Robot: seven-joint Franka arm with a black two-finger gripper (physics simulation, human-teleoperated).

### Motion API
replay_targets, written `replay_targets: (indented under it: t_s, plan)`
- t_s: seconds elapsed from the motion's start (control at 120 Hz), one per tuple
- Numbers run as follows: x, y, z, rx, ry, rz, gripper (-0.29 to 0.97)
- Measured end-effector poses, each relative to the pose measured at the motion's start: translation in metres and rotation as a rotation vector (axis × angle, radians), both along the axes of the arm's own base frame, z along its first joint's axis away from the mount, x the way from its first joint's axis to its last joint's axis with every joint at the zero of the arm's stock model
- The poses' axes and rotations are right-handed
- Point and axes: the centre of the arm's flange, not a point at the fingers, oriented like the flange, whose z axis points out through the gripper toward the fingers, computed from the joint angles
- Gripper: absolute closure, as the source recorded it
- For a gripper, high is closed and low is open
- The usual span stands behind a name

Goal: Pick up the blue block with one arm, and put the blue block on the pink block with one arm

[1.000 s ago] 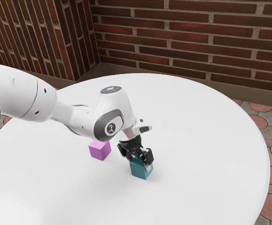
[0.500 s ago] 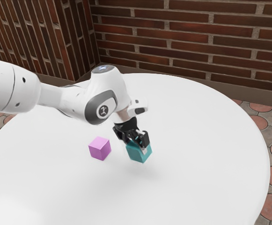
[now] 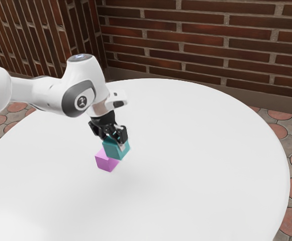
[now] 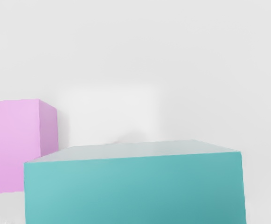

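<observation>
Lifting appears finished: the black end effector (image 3: 115,141) is clamped on the blue block (image 3: 118,152), in truth a teal cube, with a finger pressed to each of two opposite sides. The cube hangs clear of the round white worktop (image 3: 211,150) rather than resting on it. In the exterior view the white arm (image 3: 50,95) reaches in from that view's left and holds the cube just above the pink block (image 3: 103,163), whose top is partly hidden behind the teal cube's lower edge. Whether the two cubes touch cannot be told from this angle, though they look slightly apart. The wrist view says more about alignment: the blue block (image 4: 135,186) sits large right under the hand, while the pink block (image 4: 16,144) lies off to one side of it on the worktop (image 4: 182,56), lower down and only partly overlapped, with a pale shadow on the bare surface beyond them. So I judge the first half of the task done and the second half under way but not complete. What is left, as I read it, is a short sideways shift to bring the teal cube squarely over the pink one, a descent until the faces meet, and then a release as the fingers open. The pink block stands flat and upright on the worktop, ready to receive it.
</observation>
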Motion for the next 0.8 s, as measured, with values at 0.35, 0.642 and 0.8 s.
replay_targets:
  t_s: [0.35, 0.642, 0.8]
  plan:
    - [0.010, 0.042, 0.002, 0.021, -0.007, 0.004, 0.31]
    - [0.015, 0.058, 0.003, 0.040, -0.008, -0.023, 0.31]
    - [0.026, 0.062, 0.007, 0.044, -0.013, -0.037, 0.31]
